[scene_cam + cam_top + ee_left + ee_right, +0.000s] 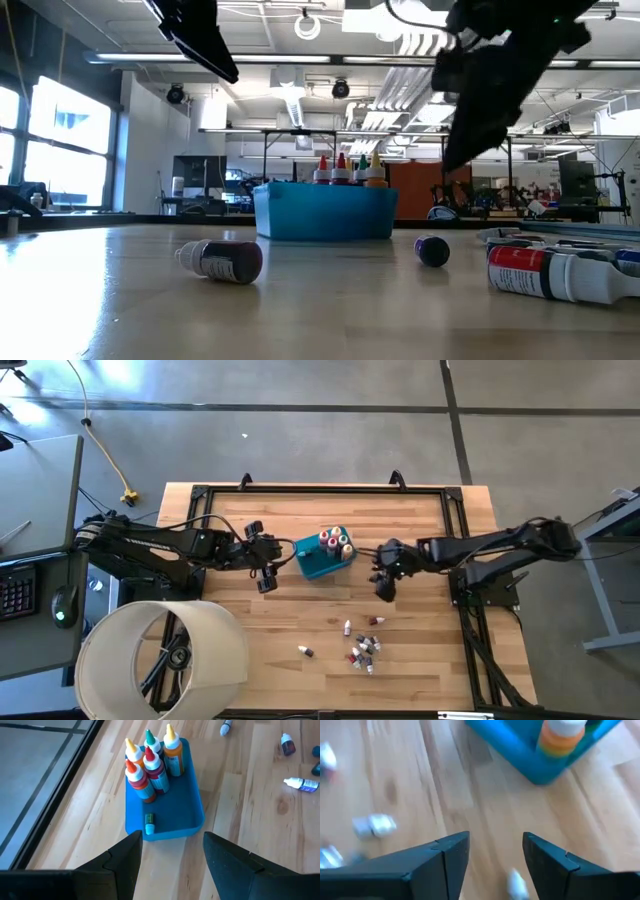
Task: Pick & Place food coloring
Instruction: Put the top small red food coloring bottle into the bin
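Left gripper (266, 582), jaws parted and empty, waits just short of the blue tub (192, 807); squeeze bottles (152, 762) stand upright inside for compact storage. Right gripper (385, 590), jaws parted and empty, hangs above loose vials (364, 650), probably selecting one.

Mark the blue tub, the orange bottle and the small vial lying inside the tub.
blue tub (192, 805), left wrist view, bare floor of the tub.
orange bottle (173, 760), left wrist view, its body.
small vial (149, 824), left wrist view, its middle.
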